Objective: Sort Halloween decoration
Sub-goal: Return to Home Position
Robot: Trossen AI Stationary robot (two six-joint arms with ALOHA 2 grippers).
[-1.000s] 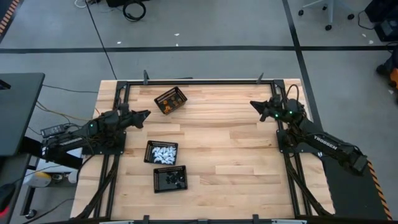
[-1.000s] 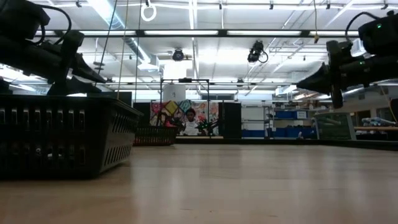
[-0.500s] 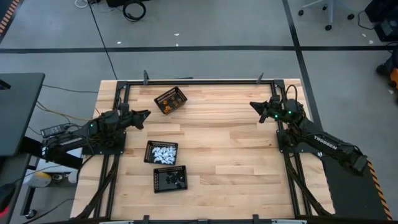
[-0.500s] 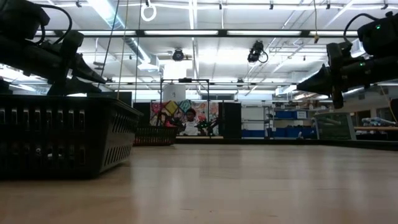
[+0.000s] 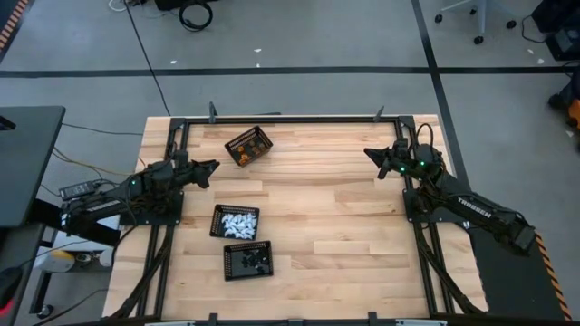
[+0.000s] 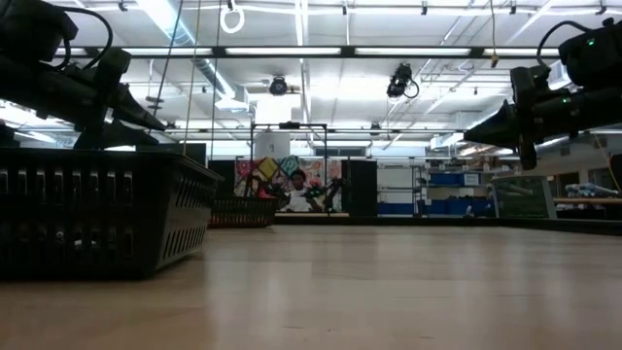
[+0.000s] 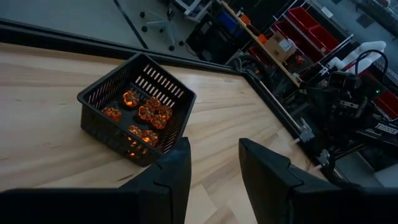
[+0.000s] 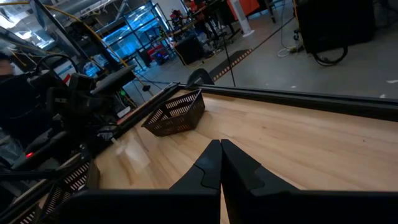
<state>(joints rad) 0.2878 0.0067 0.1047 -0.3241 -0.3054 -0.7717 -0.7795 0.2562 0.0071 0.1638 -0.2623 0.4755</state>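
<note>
Three black mesh baskets stand on the wooden table. The far one [image 5: 248, 146] holds orange rounded pieces [image 7: 148, 115]. The middle one [image 5: 236, 222] holds white pieces. The near one [image 5: 247, 261] holds black pieces. My left gripper [image 5: 211, 167] hovers open and empty at the table's left side, near the far basket; its fingers show apart in the left wrist view [image 7: 214, 168]. My right gripper [image 5: 370, 152] hovers shut and empty at the table's far right; it also shows in the right wrist view [image 8: 220, 149].
A black metal frame [image 5: 299, 119] runs along the table's edges. The nearest basket [image 6: 97, 209] fills the low view's left. A person [image 6: 296, 190] sits in the room beyond the table's far edge. Bare wood [image 5: 344, 208] lies between the baskets and the right arm.
</note>
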